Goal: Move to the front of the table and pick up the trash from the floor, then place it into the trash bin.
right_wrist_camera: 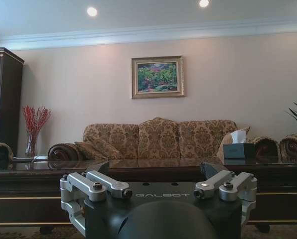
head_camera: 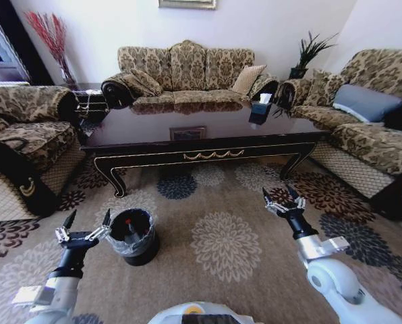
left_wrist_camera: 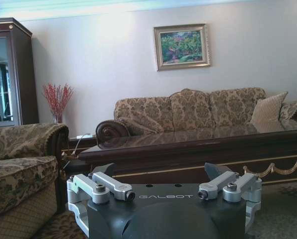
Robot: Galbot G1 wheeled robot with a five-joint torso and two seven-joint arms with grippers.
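Robot is standing in front of the long low dark glossy wooden worktop (head_camera: 208,128), which is carrying curved carved legs and a gold scroll ornament on its apron. The worktop is lying across the far side of the tan carpeted floor (head_camera: 228,243), patterned with large round flower medallions.

Left pincer (head_camera: 88,221) is hovering well above the floor at the robot's left, fingers spread apart, holding nothing. Below it, toward the middle, the small round black trash bin (head_camera: 133,236) is standing upright on the carpet, a translucent greyish plastic bag folded over its rim. A small red spot is showing inside the bin; what it belongs to cannot be told. Left pincer and bin are not touching.

Right pincer (head_camera: 284,200) is hovering over the floor at the robot's right, well apart from the bin, fingers likewise spread and empty.

In the left wrist view, the left pincer's (left_wrist_camera: 164,172) jaws are standing wide, facing the worktop's (left_wrist_camera: 198,144) edge. In the right wrist view, the right pincer (right_wrist_camera: 158,169) is also gaping, level with the worktop (right_wrist_camera: 34,172).

A dark tissue box (head_camera: 260,106) with white tissue is sitting on the worktop's far right part. Patterned brown-gold sofas (head_camera: 184,71) are surrounding the worktop on three sides. A framed landscape painting (right_wrist_camera: 157,76) is hanging on the wall above the middle sofa.
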